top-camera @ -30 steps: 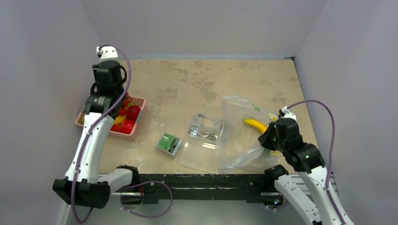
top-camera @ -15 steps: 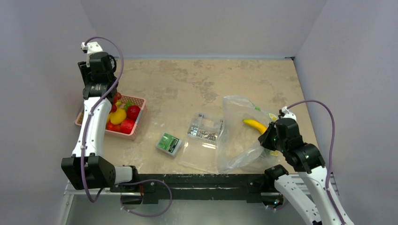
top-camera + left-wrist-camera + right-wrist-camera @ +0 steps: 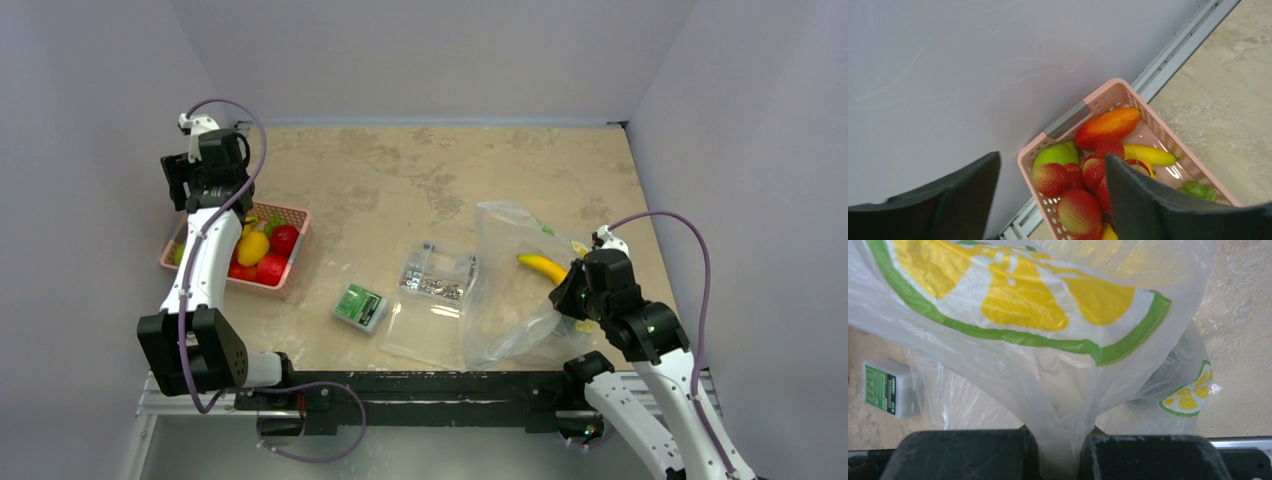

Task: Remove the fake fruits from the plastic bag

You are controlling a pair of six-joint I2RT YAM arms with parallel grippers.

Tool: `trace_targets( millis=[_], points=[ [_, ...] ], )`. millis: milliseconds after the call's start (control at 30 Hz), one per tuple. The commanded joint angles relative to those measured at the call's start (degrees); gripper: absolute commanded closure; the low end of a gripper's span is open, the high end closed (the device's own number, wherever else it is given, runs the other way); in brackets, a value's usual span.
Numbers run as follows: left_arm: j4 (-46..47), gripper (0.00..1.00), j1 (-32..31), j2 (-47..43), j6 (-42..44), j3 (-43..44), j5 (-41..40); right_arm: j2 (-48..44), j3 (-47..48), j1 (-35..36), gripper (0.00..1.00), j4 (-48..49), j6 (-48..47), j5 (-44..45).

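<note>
Your right claw point(image 3: 1058, 452) is clenching the crinkly see-through lemon-printed plastic bag point(image 3: 500, 315); the yellow curved plastic banana point(image 3: 543, 266) is lying inside, just beside that claw. Your left claw point(image 3: 1048, 200) is hanging released near the pink perforated plastic basket point(image 3: 1113, 95).
</note>
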Motion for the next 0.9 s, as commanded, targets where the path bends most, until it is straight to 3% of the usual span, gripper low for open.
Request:
trace_targets(
  millis=[0,33,67,200,400,500,600,667,767,867],
  points=[
    [3.3,0.14,0.8,-0.5,-0.7,0.2,-1.3,0.3,1.3,0.1,1.00,2.4,0.1,0.4],
    [2.7,0.03,0.8,-0.4,-1.6,0.4,-0.9,0.1,1.2,0.1,1.00,2.5,0.3,0.4],
    [1.8,0.00,0.8,-0.3,-2.7,0.7,-0.3,0.1,1.2,0.0,1.00,2.4,0.3,0.3],
    [-2.9,0.00,0.8,-0.9,-6.0,2.9,3.0,-0.2,1.5,0.1,1.00,2.0,-0.1,0.4],
    [-9.1,0.00,-0.4,-5.1,-11.2,4.3,14.8,0.7,2.0,0.1,1.00,2.1,-0.8,-0.2],
    [-12.5,0.00,-0.8,-8.5,-15.2,3.6,22.9,1.2,2.0,0.1,1.00,2.6,-0.9,-0.8],
    [-13.0,0.00,-1.8,-13.6,-19.8,-0.3,37.8,1.1,2.0,0.1,1.00,2.7,-0.9,-1.5],
    [-11.5,0.01,-5.0,-17.3,-22.3,-3.7,45.4,1.1,2.5,0.0,1.00,2.1,-1.3,-1.6],
    [-6.4,0.03,-16.6,-22.7,-24.5,-9.8,49.4,1.0,3.6,0.1,1.00,1.7,-2.7,-2.5],
    [1.2,0.13,-26.9,-27.5,-30.9,-17.6,52.7,1.2,4.8,0.0,1.00,1.8,-3.9,-2.9]
  ],
)
